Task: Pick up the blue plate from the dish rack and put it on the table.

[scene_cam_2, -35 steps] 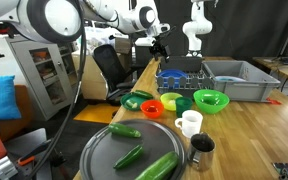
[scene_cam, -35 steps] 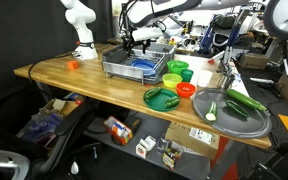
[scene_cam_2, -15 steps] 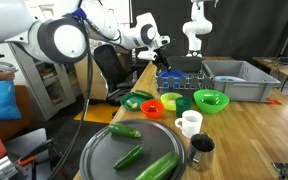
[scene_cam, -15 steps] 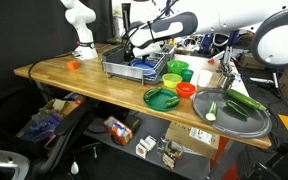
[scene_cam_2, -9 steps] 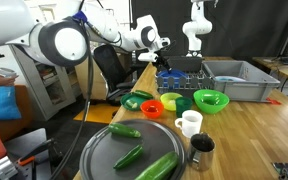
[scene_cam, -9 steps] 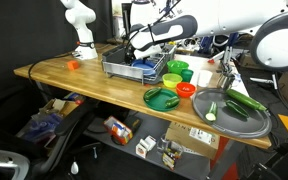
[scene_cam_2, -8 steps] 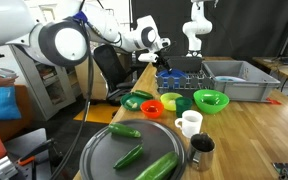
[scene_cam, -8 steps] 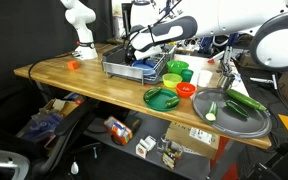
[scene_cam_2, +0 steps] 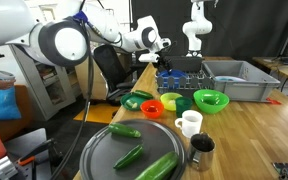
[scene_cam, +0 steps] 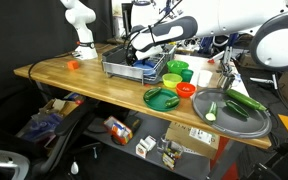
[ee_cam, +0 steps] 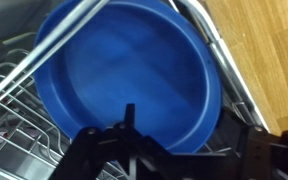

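The blue plate (ee_cam: 124, 75) lies in the grey wire dish rack (ee_cam: 14, 110) and fills most of the wrist view. It also shows as a blue patch in the rack in an exterior view (scene_cam: 144, 68). My gripper (ee_cam: 172, 150) is low over the rack, open, with its dark fingers (ee_cam: 86, 148) wide apart on either side of the plate's near rim. The gripper (scene_cam: 136, 56) sits at the rack (scene_cam: 124, 70) in both exterior views (scene_cam_2: 162, 63). The rack (scene_cam_2: 184, 80) stands on the wooden table (scene_cam: 74, 80).
A green plate (scene_cam: 162, 97), a red-orange bowl (scene_cam: 186, 89) and green bowls (scene_cam: 174, 74) sit beside the rack. A round grey tray (scene_cam: 246, 122) holds cucumbers. A white mug (scene_cam_2: 189, 123), a metal cup (scene_cam_2: 201, 148) and a grey bin (scene_cam_2: 234, 80) stand nearby.
Since 2.3 s ago the arm has swung down, bringing the gripper from above the rack to the blue plate. Over the last half second nothing has visibly moved.
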